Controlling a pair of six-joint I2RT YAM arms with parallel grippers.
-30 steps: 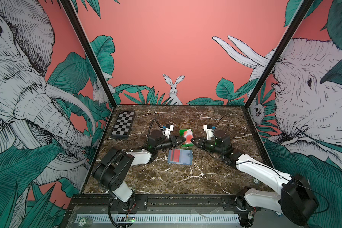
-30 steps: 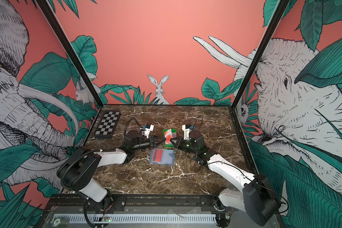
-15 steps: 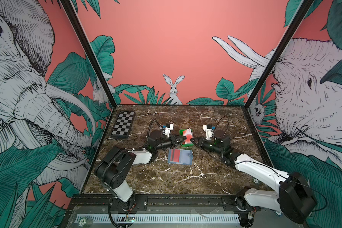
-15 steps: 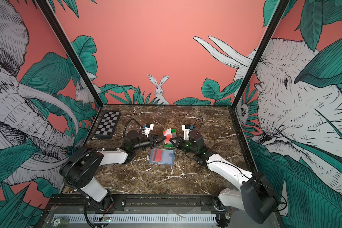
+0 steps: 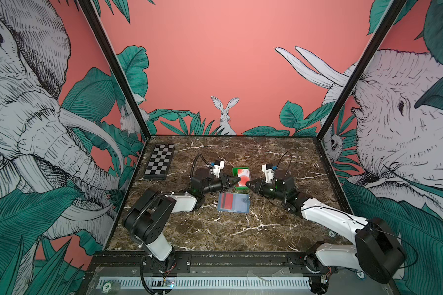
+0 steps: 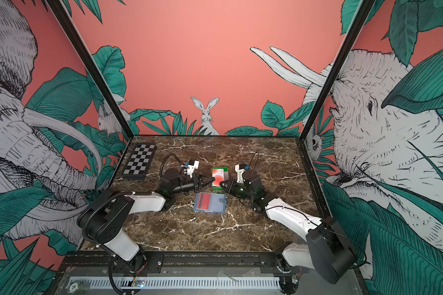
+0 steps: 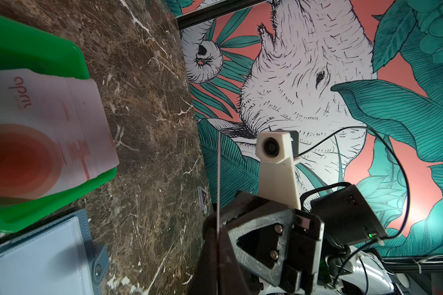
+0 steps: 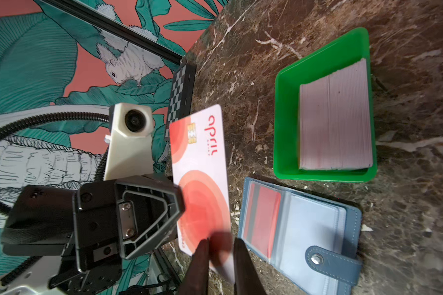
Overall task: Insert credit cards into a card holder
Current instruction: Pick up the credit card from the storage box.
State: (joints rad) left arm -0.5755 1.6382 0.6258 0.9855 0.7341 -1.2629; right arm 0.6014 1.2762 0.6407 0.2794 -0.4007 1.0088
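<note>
Card: one credit card on edge in the air, between both claws, just beside the green tray.
Left gripper: clamped on the card.
Right gripper: fingers parted, card loose between them.
Card holder: open on the table, one red card sleeved.
Risk: a one-sided pinch may let the card pivot or drop.
Around: card stack in the tray; checkerboard well apart; the right claw crowds the path.

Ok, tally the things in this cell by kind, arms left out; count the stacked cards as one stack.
loose card, held off the table: 1
card in a holder sleeve: 1
card stack, its cards too many to count: 1
card holder: 1
green tray: 1
checkerboard: 1
Total: 6
</note>
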